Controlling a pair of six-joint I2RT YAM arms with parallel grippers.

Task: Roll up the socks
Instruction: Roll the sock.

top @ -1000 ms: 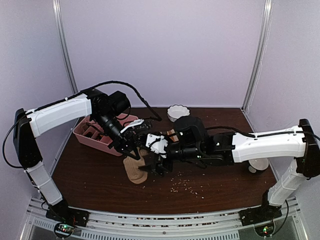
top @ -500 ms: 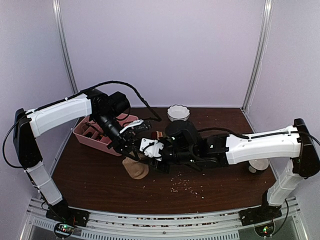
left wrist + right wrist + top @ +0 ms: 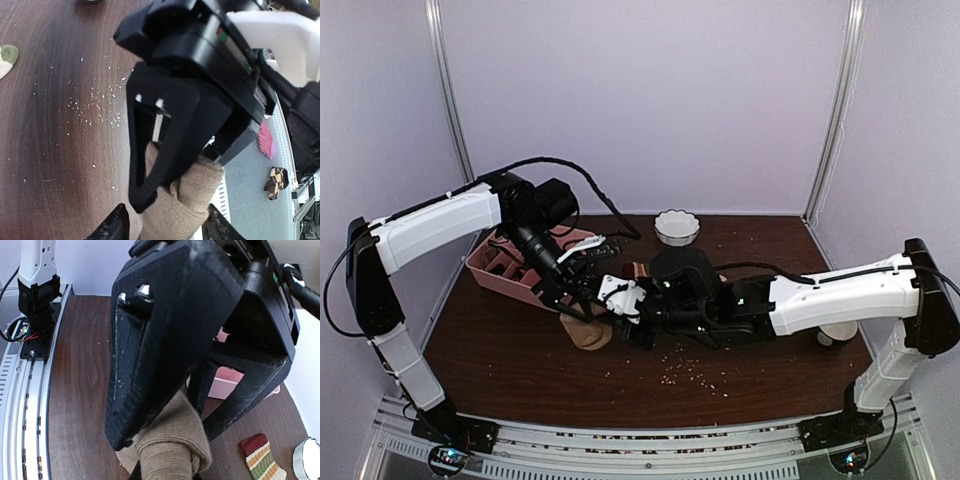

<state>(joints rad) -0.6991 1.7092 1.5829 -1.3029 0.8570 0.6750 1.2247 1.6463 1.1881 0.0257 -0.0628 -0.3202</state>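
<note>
The tan-brown ribbed sock [image 3: 588,334] is held bunched into a short roll above the table left of centre. My right gripper [image 3: 608,316] comes in from the right and is shut on it. In the right wrist view the roll [image 3: 175,450] fills the gap at my right gripper [image 3: 167,475]. My left gripper [image 3: 578,300] holds the same roll between its fingers. In the left wrist view its tips [image 3: 117,226] stand either side of the sock [image 3: 185,205]. The striped sock [image 3: 262,457] lies flat beyond, mostly hidden by the right arm in the top view.
A pink compartment tray [image 3: 500,268] stands at the back left, close behind the left arm. At the back centre sits a white scalloped bowl [image 3: 676,226]. Pale crumbs [image 3: 692,372] are scattered on the dark wood in front of the right arm.
The right gripper has moved left and closed on the tan sock, which is now bunched shorter. The left gripper has stayed on the sock.
</note>
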